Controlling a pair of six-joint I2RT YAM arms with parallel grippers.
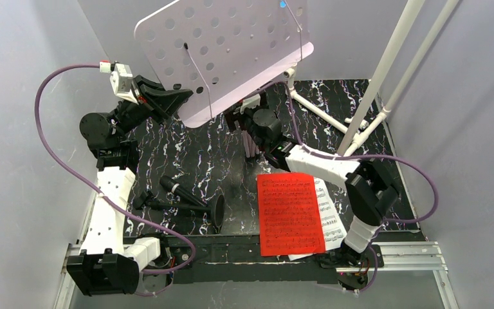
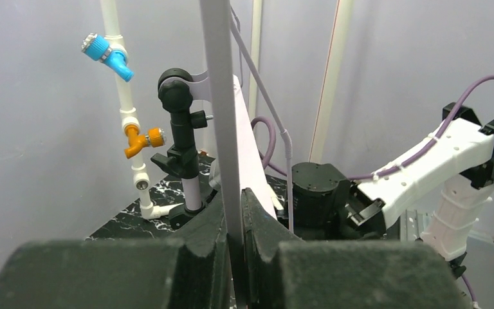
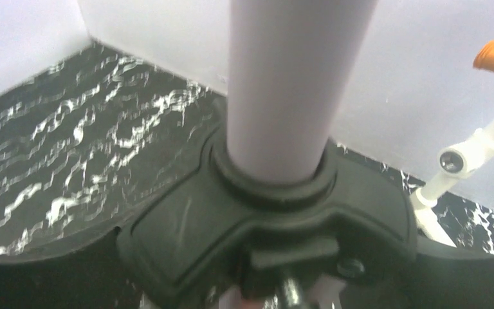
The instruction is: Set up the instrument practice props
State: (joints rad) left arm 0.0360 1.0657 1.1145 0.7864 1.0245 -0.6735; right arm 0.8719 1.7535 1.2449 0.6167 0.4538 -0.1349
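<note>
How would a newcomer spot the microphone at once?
On the black marbled tabletop, look near-left, left of the red sheet. The microphone lies toppled there: the only slim black rod ending in a round base.

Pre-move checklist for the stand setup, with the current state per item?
1. Left gripper on the music stand: ok, jaws shut on the desk's edge.
2. Right gripper grip on the pole: not ok, jaws wide open.
3. Microphone upright: not ok, it is lying on the table with its base.
4. Sheet-music pages on the stand: not ok, they are flat on the table, red over white.
5. Pipe frame apart from the stand: cannot tell, the desk overlaps it in the top view.
</note>
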